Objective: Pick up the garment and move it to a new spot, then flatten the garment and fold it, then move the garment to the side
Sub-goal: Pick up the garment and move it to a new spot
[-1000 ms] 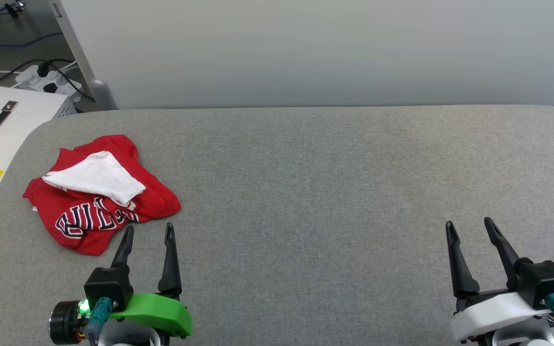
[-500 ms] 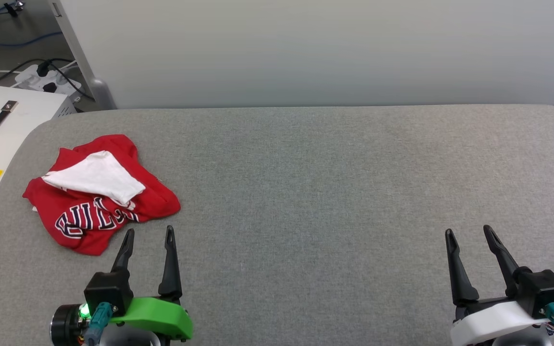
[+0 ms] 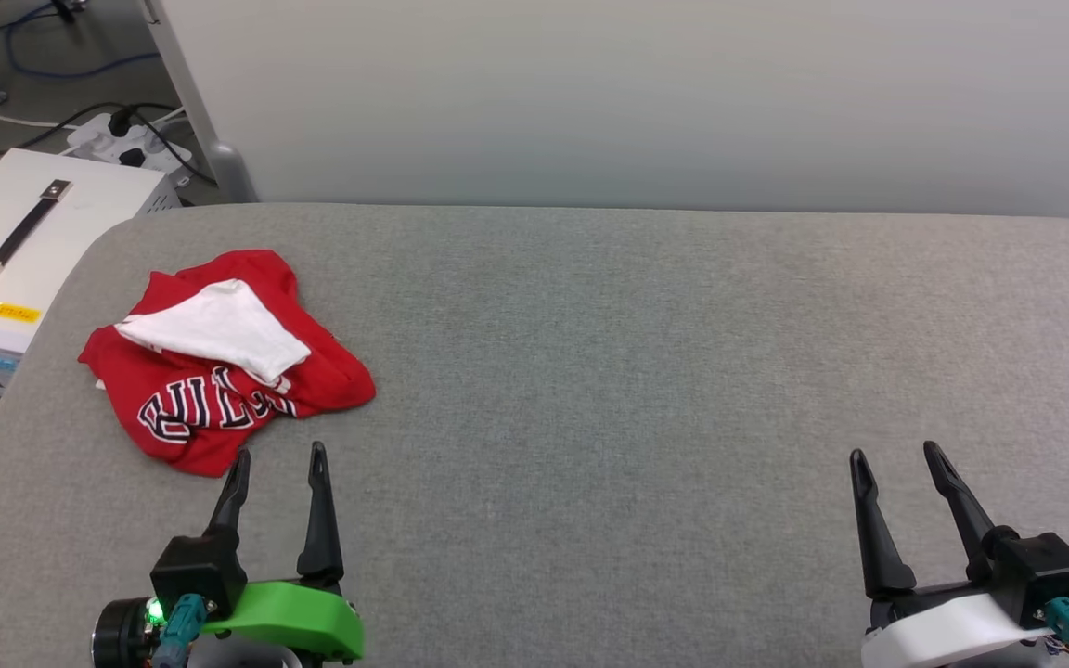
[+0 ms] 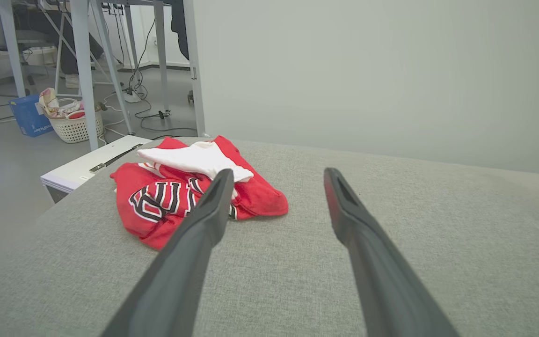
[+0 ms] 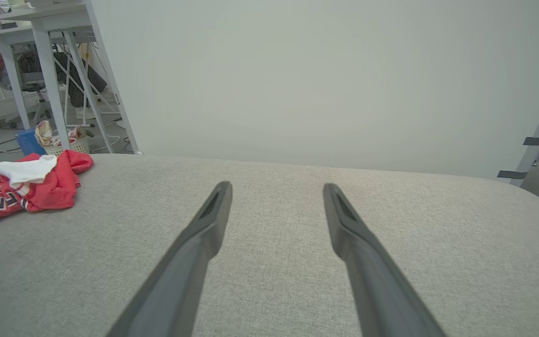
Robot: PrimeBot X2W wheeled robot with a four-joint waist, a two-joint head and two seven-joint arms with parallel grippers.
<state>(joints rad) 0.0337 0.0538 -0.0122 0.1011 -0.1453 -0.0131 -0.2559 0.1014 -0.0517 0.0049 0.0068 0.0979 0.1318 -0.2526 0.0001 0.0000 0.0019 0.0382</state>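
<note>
**Head view: jersey T-shirt (image 3: 224, 366) bunched at the left of the table, both grippers empty**

A red jersey T-shirt lies crumpled in a heap on the grey fabric-covered table (image 3: 590, 371), close to its rounded left corner. One white sleeve is folded across the top of the heap. Dark lettering outlined in white runs along the side of the heap nearer the robot, partly lost in the folds.

The left gripper (image 3: 279, 452), on a green mount, sits just short of the shirt's near edge with its two dark fingers spread and nothing between them. In the left wrist view one finger crosses in front of the lettering, but it does not touch the cloth.

The right gripper (image 3: 895, 452), on a white mount, is well apart from the shirt at the lower right. It is likewise parted and holds nothing, over bare fabric.

Beside the table's left edge stands a white case (image 3: 43, 232) with a black strap handle. A power strip (image 3: 126, 144) lies on the floor beyond it. The left wrist view also shows a white laundry basket (image 4: 70, 128) under a desk. A pale wall panel (image 3: 637, 93) rises behind the table.
</note>
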